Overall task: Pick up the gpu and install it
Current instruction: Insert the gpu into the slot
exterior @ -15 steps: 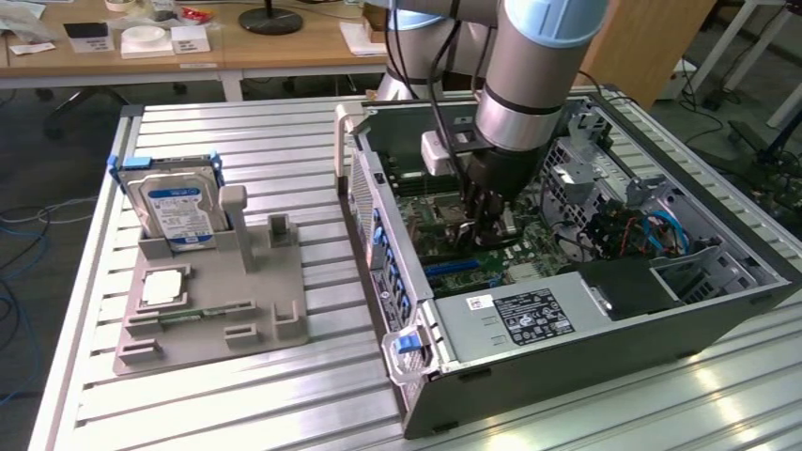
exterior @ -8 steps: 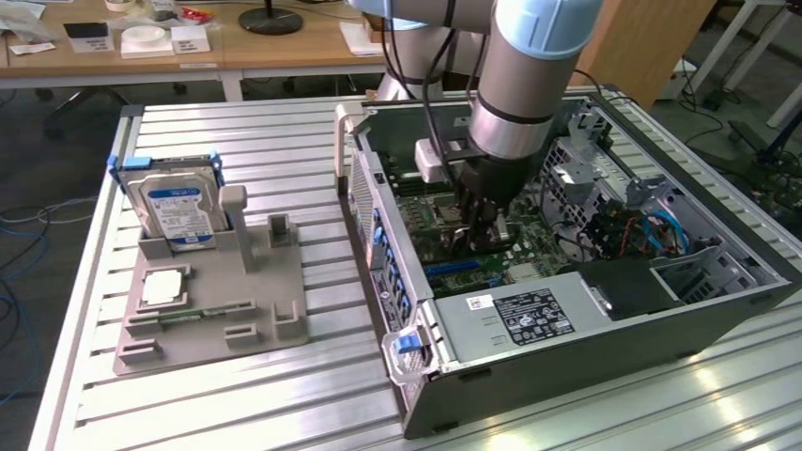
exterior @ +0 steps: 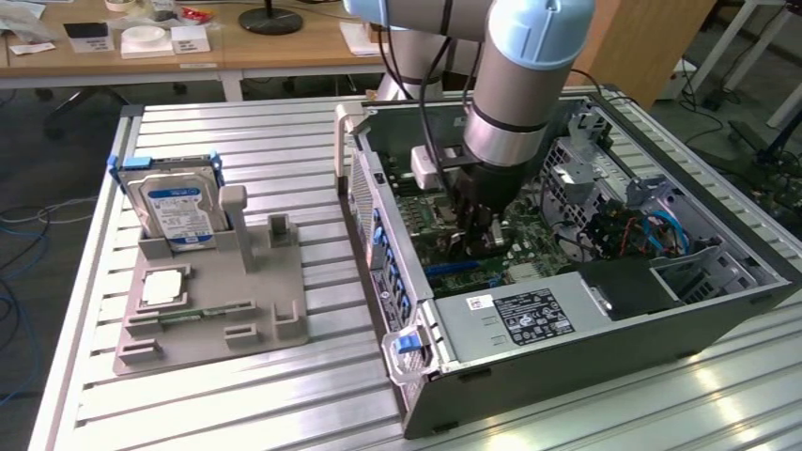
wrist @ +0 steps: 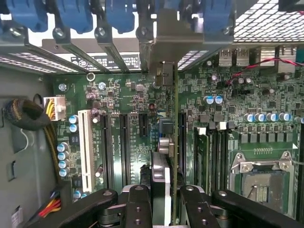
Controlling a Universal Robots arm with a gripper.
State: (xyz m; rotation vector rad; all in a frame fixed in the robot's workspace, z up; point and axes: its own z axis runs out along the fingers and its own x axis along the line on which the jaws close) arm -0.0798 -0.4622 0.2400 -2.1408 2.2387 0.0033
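Gripping the gpu (wrist: 164, 142) edge-on between its fingers, the tool (wrist: 165, 202) hangs inside the open computer case (exterior: 602, 329) — pickup looks done; the card stands directly below the tool over the motherboard slots (wrist: 121, 142), seating unfinished.

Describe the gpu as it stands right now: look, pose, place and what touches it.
The gpu is a thin card seen edge-on, with a green-brown board edge, a silvery block on one side and a metal bracket at its far end. It stands upright on its long edge over the motherboard inside the open computer case, in line with the expansion slots. The gripper is shut on its upper edge, a finger on each face.
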